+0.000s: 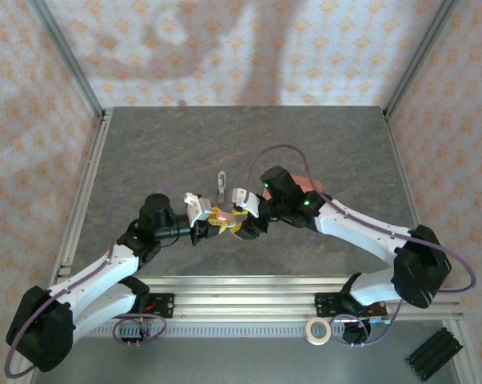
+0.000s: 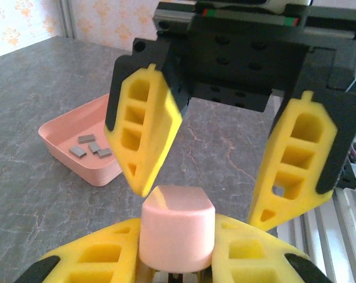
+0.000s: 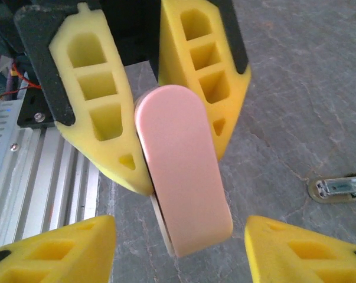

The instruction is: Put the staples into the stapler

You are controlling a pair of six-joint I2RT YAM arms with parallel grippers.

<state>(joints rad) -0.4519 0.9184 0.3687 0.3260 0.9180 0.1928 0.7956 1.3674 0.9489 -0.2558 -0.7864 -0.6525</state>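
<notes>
The pale pink stapler (image 2: 178,206) is held off the table between the two arms, and my left gripper (image 2: 178,227) is shut on its body. In the right wrist view the stapler (image 3: 183,177) points toward the camera, clamped between the left gripper's yellow fingers (image 3: 101,100). My right gripper (image 3: 179,223) is open, with a finger on either side of the stapler's free end and a gap on both sides. From above, the left gripper (image 1: 209,224) and right gripper (image 1: 242,224) meet at the stapler (image 1: 222,216). Several grey staples (image 2: 89,146) lie in the pink tray (image 2: 101,174).
The pink tray (image 1: 311,184) sits behind my right arm, partly hidden by it. A small silvery metal piece (image 1: 221,182) lies on the grey table just beyond the grippers, also seen at the right edge of the right wrist view (image 3: 340,187). Aluminium rails (image 1: 241,292) run along the near edge.
</notes>
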